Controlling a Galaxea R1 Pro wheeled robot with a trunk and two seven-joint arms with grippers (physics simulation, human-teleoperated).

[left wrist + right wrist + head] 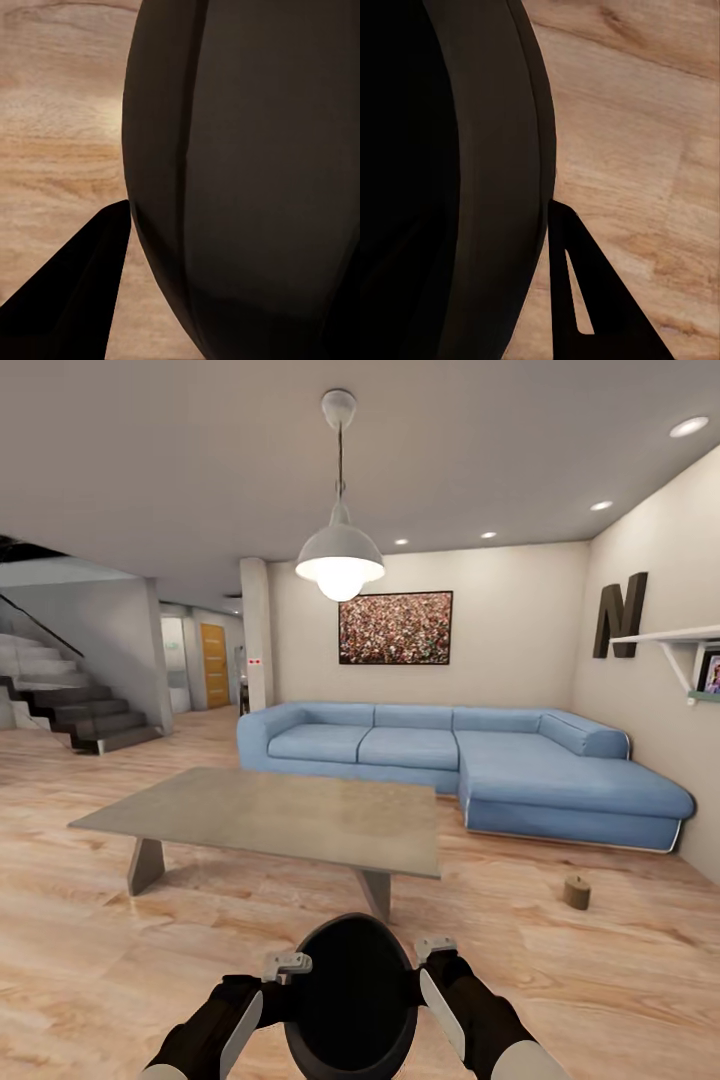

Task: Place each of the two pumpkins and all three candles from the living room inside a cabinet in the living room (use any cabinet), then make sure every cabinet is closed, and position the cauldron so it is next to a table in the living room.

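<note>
A black round cauldron (350, 1000) hangs low in front of me, held between both arms above the wood floor. My left gripper (289, 966) grips its left rim and my right gripper (434, 952) grips its right rim. The left wrist view has the cauldron's dark wall (247, 187) close up, with one finger (75, 300) beside it. The right wrist view looks along the cauldron's rim (487, 172), with one finger (585, 300) outside it. A grey low table (270, 818) stands just beyond the cauldron. A small tan stubby candle (576, 892) sits on the floor at the right.
A blue corner sofa (470, 755) runs along the far wall behind the table. A pendant lamp (340, 555) hangs over the table. Stairs (80, 715) rise at the far left. A wall shelf (690, 645) juts out at the right. Open floor lies to both sides.
</note>
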